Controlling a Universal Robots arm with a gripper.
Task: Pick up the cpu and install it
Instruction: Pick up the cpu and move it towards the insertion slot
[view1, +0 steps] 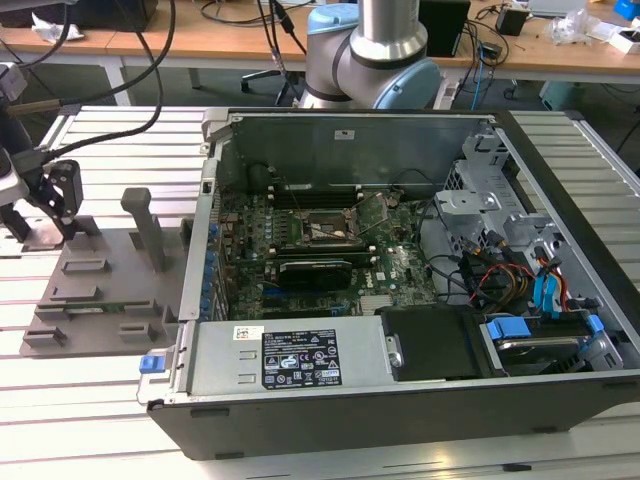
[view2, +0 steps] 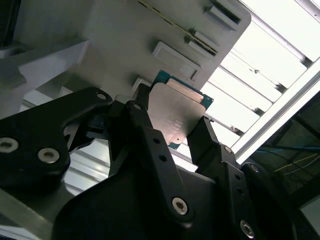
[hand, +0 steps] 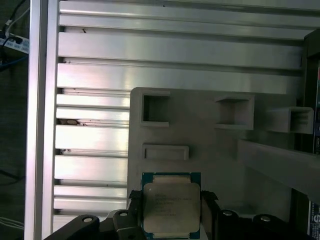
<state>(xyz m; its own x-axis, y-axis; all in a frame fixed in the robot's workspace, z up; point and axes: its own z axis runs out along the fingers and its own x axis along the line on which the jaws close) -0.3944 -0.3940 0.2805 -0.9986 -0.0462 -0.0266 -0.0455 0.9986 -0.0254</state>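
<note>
Early days: the black two-fingered hand (hand: 171, 200) is clamped on two sides of the small square silvery-topped cpu (hand: 171, 212), at the grey plastic fixture plate (hand: 200, 145) on the slatted aluminium bench (hand: 90, 75). It's already lifted. The black motherboard socket (view1: 322, 230) looks empty, well apart, walled in by the open dark computer case (view1: 400, 420).

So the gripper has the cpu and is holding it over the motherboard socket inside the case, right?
Not quite. The gripper does have the cpu, but it is holding it over the grey fixture plate, outside the computer case, not over the socket. The first wrist view shows this.
</note>
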